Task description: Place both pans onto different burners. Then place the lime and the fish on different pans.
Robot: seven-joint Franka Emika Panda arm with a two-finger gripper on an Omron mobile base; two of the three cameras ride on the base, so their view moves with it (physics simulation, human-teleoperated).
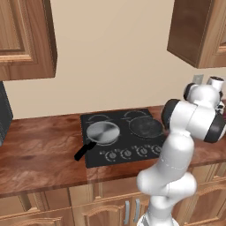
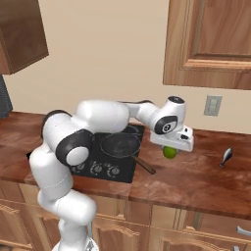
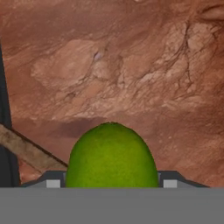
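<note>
Left base view: behind arm at 7 o'clock, looking forward and down, mid-range. Right base view: behind at 5 o'clock, same tilt. Both share the cooktop and counter. Hand view: close, facing counter.

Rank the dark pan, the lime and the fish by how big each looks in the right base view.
1. Dark pan, clearly the largest.
2. and 3. Lime and fish: both small and about alike. The hand hides the lime's top and the fish lies farther right on the counter, so I won't rank them.
</note>
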